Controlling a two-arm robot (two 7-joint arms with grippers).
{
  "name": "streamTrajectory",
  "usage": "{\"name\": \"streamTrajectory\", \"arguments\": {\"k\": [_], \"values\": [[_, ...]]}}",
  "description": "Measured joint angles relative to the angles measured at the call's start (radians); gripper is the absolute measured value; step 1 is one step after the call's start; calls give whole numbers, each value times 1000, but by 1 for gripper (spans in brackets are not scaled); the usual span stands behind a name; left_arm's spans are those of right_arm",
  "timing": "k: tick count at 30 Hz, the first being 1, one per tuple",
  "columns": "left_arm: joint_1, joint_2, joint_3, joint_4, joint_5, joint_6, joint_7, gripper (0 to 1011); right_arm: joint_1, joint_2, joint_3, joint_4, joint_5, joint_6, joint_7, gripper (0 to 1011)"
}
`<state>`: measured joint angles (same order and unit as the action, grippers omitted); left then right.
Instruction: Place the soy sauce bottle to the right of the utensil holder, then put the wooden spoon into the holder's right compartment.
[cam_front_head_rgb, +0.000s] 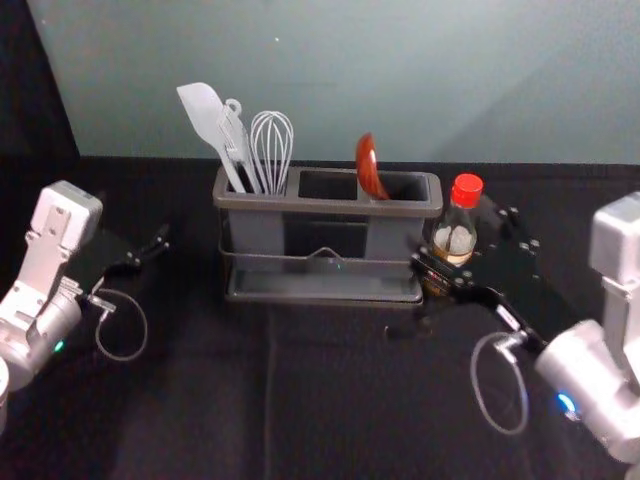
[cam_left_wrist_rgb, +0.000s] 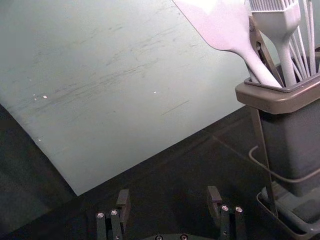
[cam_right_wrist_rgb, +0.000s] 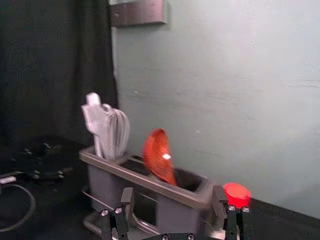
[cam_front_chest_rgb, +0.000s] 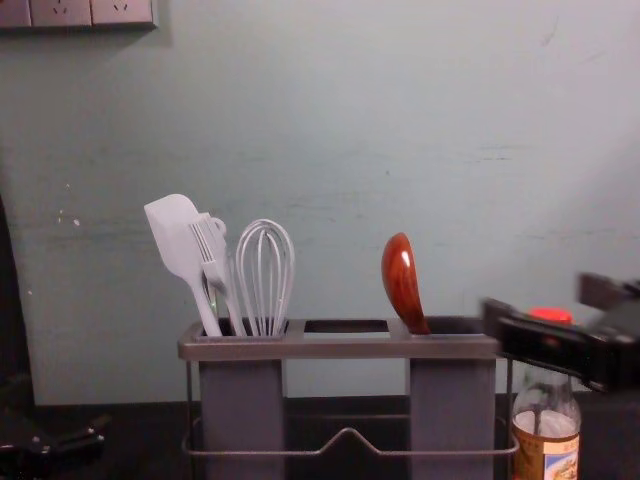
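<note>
Looks like a robot lab or test station, dressed with kitchen goods. Has a bench (cam_front_head_rgb: 200, 410) draped in black cloth, a plain, scuffed grey-green wall (cam_left_wrist_rgb: 125, 100) behind the far edge, and a black curtain (cam_right_wrist_rgb: 90, 65) hanging beyond the far left corner, near wall sockets (cam_front_chest_rgb: 62, 12). Includes a metal left arm (cam_front_head_rgb: 55, 320) at the left edge and a matching right arm (cam_front_head_rgb: 590, 385) at the right edge.
</note>
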<state>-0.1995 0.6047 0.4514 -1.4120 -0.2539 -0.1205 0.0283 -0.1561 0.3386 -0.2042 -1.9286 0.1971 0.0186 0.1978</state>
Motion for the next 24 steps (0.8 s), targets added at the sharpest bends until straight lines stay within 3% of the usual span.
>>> {"name": "streamTrajectory", "arguments": {"k": [6, 12, 19, 24], "values": [[0, 0, 0, 0, 0, 0, 0, 1005, -32, 9, 83, 35, 10, -34, -7, 1002], [0, 0, 0, 0, 0, 0, 0, 1005, -3, 12, 151, 112, 8, -25, -21, 1002], [0, 0, 0, 0, 0, 0, 0, 1005, 94, 10, 147, 235, -49, -24, -27, 1002], [0, 0, 0, 0, 0, 0, 0, 1005, 227, -9, 104, 377, -108, -14, -13, 1002]]}}
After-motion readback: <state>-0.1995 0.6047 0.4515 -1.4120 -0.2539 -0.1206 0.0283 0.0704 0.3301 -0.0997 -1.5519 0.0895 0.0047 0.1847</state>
